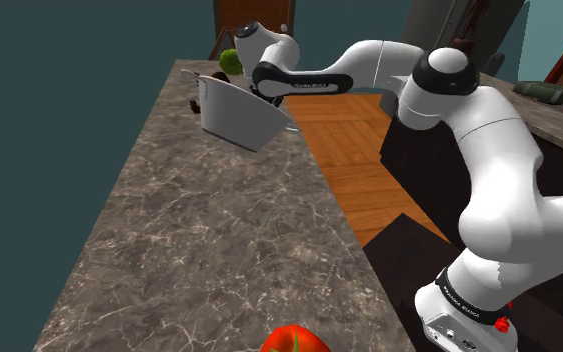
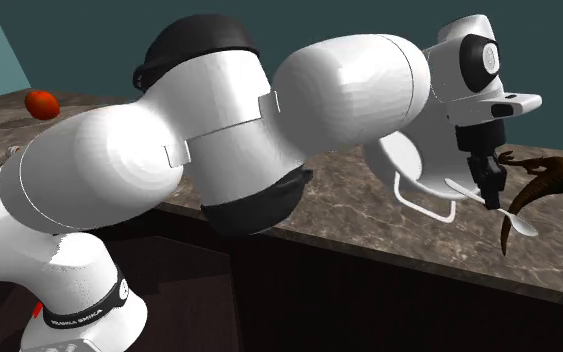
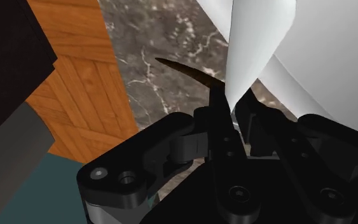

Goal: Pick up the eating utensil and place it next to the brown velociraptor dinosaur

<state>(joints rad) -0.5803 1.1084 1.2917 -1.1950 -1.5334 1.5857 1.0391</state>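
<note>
Your all-black two-finger hand (image 2: 487,190) is clamped on the plain white, flat eating utensil (image 2: 519,220), which hangs close over the dark marbled tabletop (image 1: 219,250), between the large white bowl-shaped vessel (image 2: 414,165) and the brown long-tailed dinosaur figure (image 2: 554,178). Mind that narrow pinch, since the utensil could swivel or slip. As you lower it, it may also clip the dinosaur's tail or nudge the vessel.
</note>
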